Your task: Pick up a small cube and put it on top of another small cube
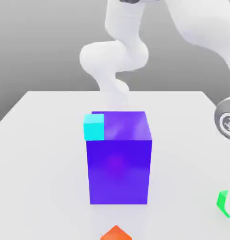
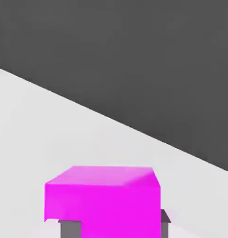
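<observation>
Here's the small bright green cube (image 1: 224, 204), sitting low on the white table (image 1: 42, 140) at the exterior view's right edge, right under the arm's wrist and well apart from the big blue-purple block (image 1: 119, 159) in the middle. It looks like a light, rigid little thing with flat, smooth faces. I'd take it square across two opposite side faces, around mid-height, because a corner pinch could let it twist out. Now the hand view: the two-finger gripper (image 2: 117, 225) has its dark grey fingers (image 2: 69, 228) pressed in against either side of a magenta cube (image 2: 103, 197), pinching it low on its flanks, with the cube down on the pale surface. The colours differ between views, so it's not the same cube as the green one. Further out, a small cyan cube (image 1: 94, 126) sits at the big block's upper corner, and a small orange cube (image 1: 116, 233) waits at the near edge.
</observation>
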